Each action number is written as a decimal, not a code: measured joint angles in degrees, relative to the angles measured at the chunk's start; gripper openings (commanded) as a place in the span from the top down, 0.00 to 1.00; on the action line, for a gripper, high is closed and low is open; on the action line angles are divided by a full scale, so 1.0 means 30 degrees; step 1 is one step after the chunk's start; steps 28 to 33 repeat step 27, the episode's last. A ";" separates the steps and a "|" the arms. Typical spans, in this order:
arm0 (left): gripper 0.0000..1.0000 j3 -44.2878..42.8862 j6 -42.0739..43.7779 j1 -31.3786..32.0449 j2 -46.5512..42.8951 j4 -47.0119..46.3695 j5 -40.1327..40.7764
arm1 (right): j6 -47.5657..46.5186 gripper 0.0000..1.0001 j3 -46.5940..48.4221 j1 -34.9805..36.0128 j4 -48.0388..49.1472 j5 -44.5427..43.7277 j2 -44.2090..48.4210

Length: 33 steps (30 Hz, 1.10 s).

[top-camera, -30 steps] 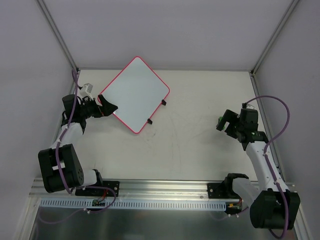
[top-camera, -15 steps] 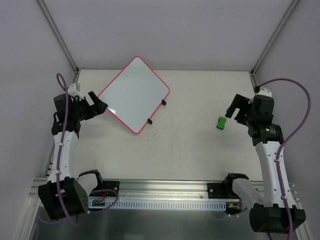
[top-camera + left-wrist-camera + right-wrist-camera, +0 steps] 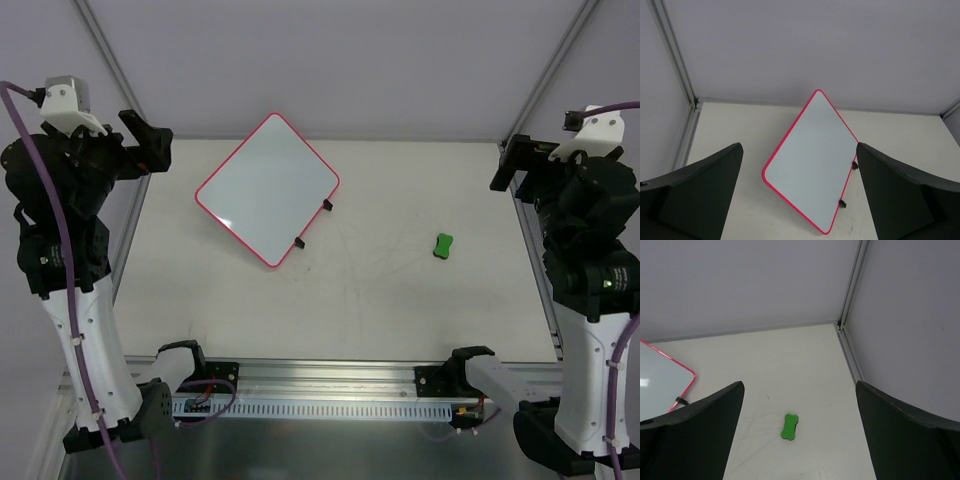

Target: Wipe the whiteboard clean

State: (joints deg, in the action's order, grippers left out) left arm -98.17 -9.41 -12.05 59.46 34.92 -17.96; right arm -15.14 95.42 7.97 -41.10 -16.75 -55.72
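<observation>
The left gripper [image 3: 148, 140] and right gripper [image 3: 520, 165] hang high, jaws spread wide and empty. The whiteboard [image 3: 268, 188] lies on the table [image 3: 380, 320] below and inward of the left gripper, the nearer one, and corner-on to it. The green eraser [image 3: 443, 245] sits below the right gripper, well apart from the board.

My left arm [image 3: 78, 330] and right arm [image 3: 590, 350] showed white links, black joints and purple cables [image 3: 58, 215]; left gripper [image 3: 148, 138] and right gripper [image 3: 513, 163] were black.

Overhead camera looks down; high wrist cameras share whiteboard [image 3: 268, 190].
</observation>
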 measured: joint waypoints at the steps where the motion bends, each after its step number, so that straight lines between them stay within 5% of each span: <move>1: 0.01 -0.0765 0.0226 0.0226 0.0000 0.0328 0.0189 | -0.0408 0.01 0.0459 0.0277 0.0007 -0.0357 0.0058; 12: 0.01 -0.5326 0.1989 0.1290 -0.0758 0.3213 0.2543 | -0.2514 0.01 0.1581 0.1020 0.1581 -0.1304 0.2688; 33: 0.01 -0.5508 0.2863 0.2047 -0.1749 0.4175 0.4248 | -0.2790 0.01 0.1071 0.1144 0.1953 -0.1341 0.2637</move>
